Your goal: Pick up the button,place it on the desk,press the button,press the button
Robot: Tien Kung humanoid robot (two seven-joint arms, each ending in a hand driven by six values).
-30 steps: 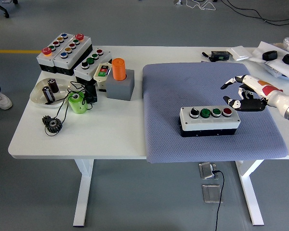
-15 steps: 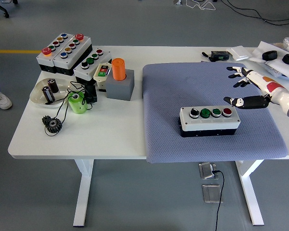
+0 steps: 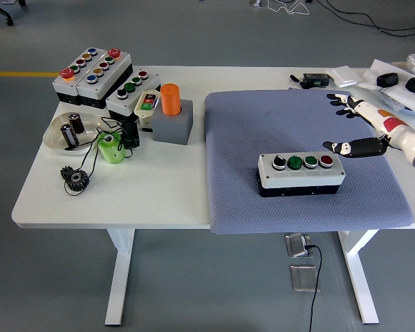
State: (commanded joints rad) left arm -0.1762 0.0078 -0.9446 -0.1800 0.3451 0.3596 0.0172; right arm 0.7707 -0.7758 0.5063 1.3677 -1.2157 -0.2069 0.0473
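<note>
The right hand [image 3: 363,128] hovers palm-in over the grey mat [image 3: 242,124], fingers spread and empty, beside the button box [image 3: 301,173]

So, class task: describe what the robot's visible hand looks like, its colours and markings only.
Only the right hand shows. Its back is a white shell with a red patch and an orange one; the fingers are white with black tips, the thumb mostly black. A grey metal wrist joins it at the picture's edge.
</note>
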